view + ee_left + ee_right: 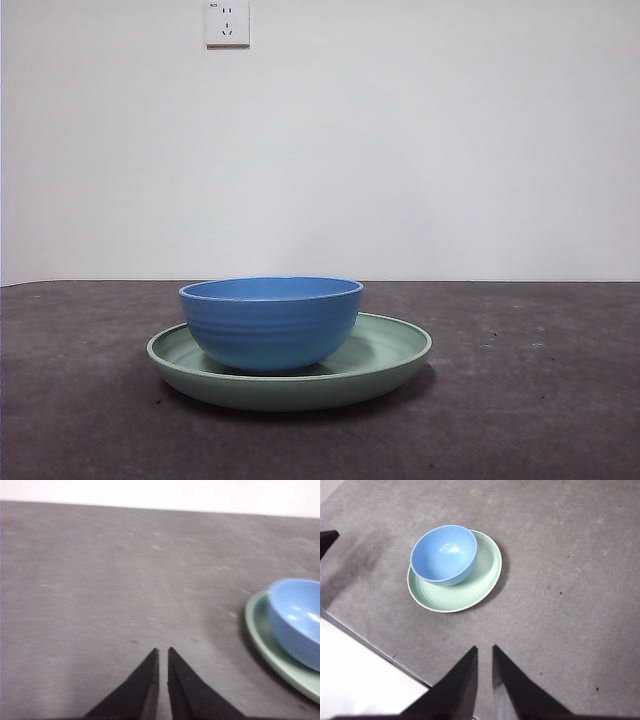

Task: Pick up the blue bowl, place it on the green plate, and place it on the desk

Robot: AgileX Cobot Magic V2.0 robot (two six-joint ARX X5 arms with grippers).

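Bowl (271, 322), blue and deep, sits upright inside the green plate (395, 352) on the counter (540, 400) in the front view, off toward the plate's left side, with neither of my arms showing. A wall socket (227, 22) hangs on the wall behind.

My left wrist view shows my left gripper (163, 652) nearly shut and empty over bare counter, with bowl (296, 620) and plate (260, 635) near, at the frame's edge.

My right wrist view shows my right gripper (484, 650) nearly closed, holding nothing, high above bowl (443, 554) and plate (480, 582).

I judge the bowl light, stiff and rather slick; pinching its rim where it stands clear of the plate's edge should serve best.
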